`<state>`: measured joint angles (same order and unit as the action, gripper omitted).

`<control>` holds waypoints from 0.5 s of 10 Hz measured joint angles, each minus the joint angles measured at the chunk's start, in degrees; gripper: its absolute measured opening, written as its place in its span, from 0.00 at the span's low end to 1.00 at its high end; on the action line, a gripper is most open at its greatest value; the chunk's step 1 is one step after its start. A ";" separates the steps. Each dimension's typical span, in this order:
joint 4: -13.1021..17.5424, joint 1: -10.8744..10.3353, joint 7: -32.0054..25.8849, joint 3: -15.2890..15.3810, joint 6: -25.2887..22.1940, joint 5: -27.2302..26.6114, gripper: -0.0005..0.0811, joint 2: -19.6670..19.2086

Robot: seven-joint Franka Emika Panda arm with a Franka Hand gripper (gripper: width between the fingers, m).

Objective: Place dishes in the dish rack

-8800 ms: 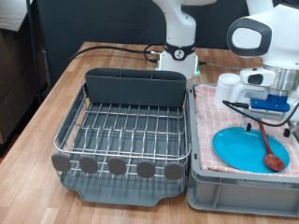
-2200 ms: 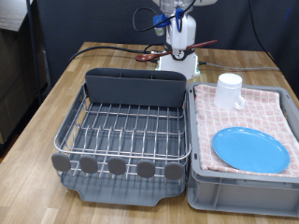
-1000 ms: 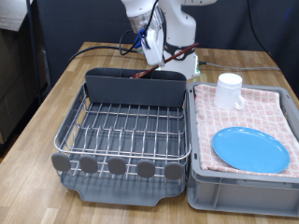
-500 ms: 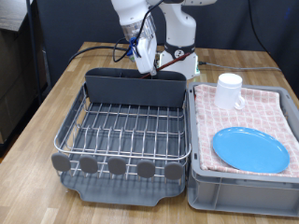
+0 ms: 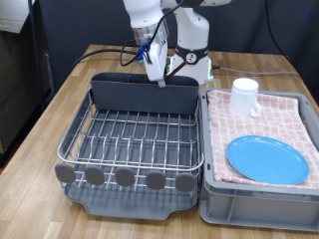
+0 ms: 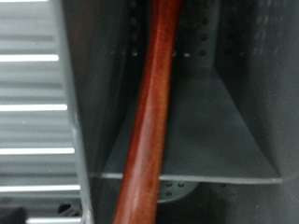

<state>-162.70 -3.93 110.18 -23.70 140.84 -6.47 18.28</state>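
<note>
My gripper [image 5: 158, 66] hangs over the dark grey utensil bin [image 5: 145, 95] at the back of the dish rack [image 5: 130, 141]. It is part open by the brown wooden spoon [image 5: 160, 80], which leans at a slant with its lower end dipping into the bin. In the wrist view the spoon's handle [image 6: 154, 103] runs down into the perforated bin [image 6: 220, 121]; my fingers do not show there. The white mug [image 5: 245, 97] and the light-blue plate [image 5: 267, 159] lie on the pink checked cloth at the exterior view's right.
The cloth [image 5: 299, 118] lines a grey crate [image 5: 254, 207] that stands right beside the rack. The robot base [image 5: 191, 50] and cables [image 5: 105, 52] are behind the bin. The wooden table [image 5: 55, 105] extends to the exterior view's left.
The gripper carried the spoon from the plate to above the utensil bin, turned it to a slant and lowered its end into the bin. The mug and the plate have not moved.
</note>
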 joint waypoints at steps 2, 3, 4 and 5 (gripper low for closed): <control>0.29 1.14 6.35 3.53 0.08 4.81 0.93 0.03; 0.37 1.62 9.22 5.27 0.38 6.80 0.98 0.23; 0.39 2.09 12.03 6.96 0.54 8.55 0.98 0.72; 0.44 2.60 14.86 8.65 0.53 10.60 0.99 1.41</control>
<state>-162.26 -1.33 125.04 -15.05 141.37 4.13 19.69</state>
